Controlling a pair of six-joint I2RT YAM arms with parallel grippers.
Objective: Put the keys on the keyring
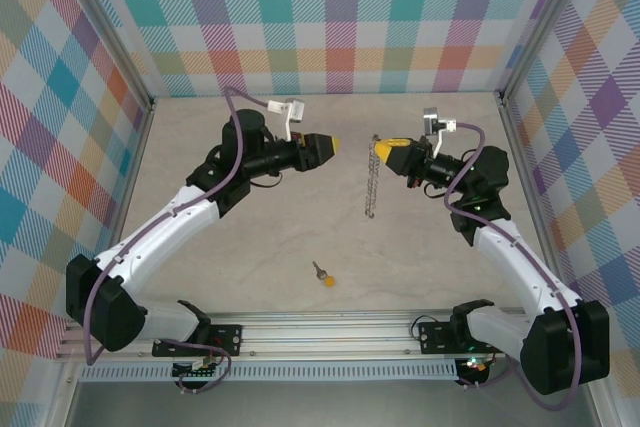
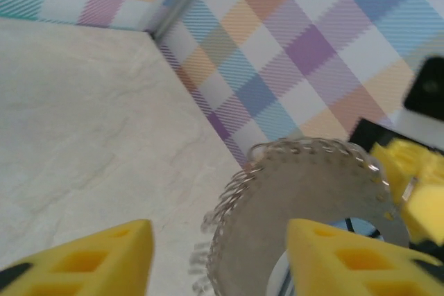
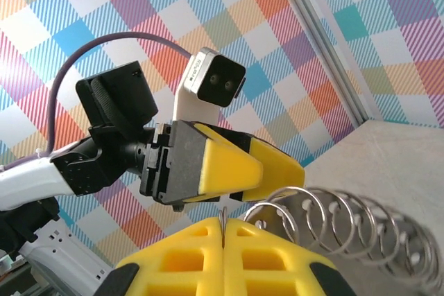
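Note:
The keyring (image 1: 371,187) is a flat grey round plate with small silvery rings along its rim, and it is held up well above the table by my right gripper (image 1: 380,152). In the right wrist view that gripper (image 3: 223,225) is shut on one thin ring, and the other rings (image 3: 333,218) trail off to the right. My left gripper (image 1: 328,144) faces it from a short distance, held above the table. Its fingers stand wide apart around nothing (image 2: 220,230), with the keyring (image 2: 239,192) just ahead of them. The tiny key (image 1: 322,274), with its yellow-orange head, lies on the table nearer the arm bases, away from both grippers.
Checked walls (image 1: 340,17) close in the table at the back and on both sides. A metal rail (image 1: 330,332) runs along the near edge between the arm bases. The pale tabletop (image 1: 260,247) lies bare around the key.

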